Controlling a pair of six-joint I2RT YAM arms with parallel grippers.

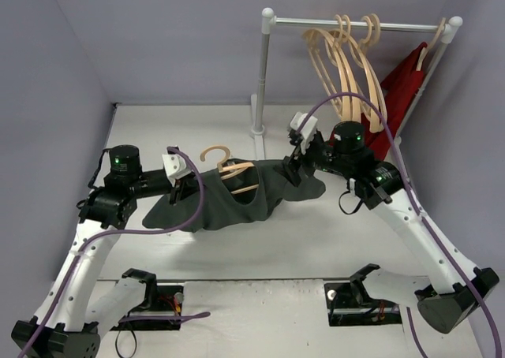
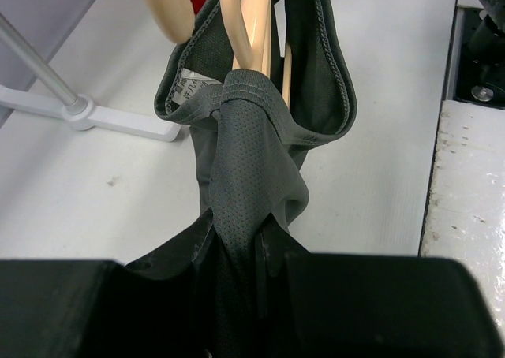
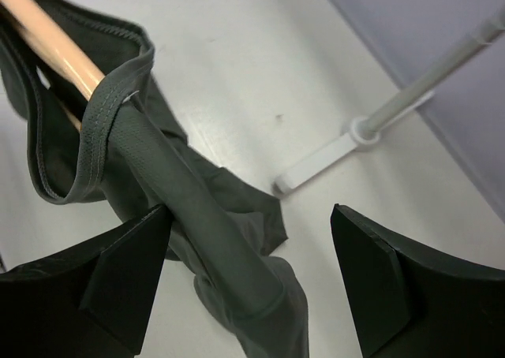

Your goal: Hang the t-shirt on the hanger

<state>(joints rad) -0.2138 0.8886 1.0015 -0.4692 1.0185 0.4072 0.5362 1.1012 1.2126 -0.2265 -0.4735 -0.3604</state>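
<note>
The dark grey-green t-shirt hangs stretched between my two grippers above the table. The pale wood hanger sits in its neck opening, with the hook sticking out to the upper left. My left gripper is shut on a bunched fold of the t-shirt, and the hanger's arms show inside the collar beyond it. My right gripper is open at the shirt's right end. In the right wrist view the cloth-covered hanger arm rests against the left finger, with bare wood at the top left.
A white clothes rack stands at the back, with several spare wooden hangers and a red garment on its rail. Its base foot shows in the left wrist view and in the right wrist view.
</note>
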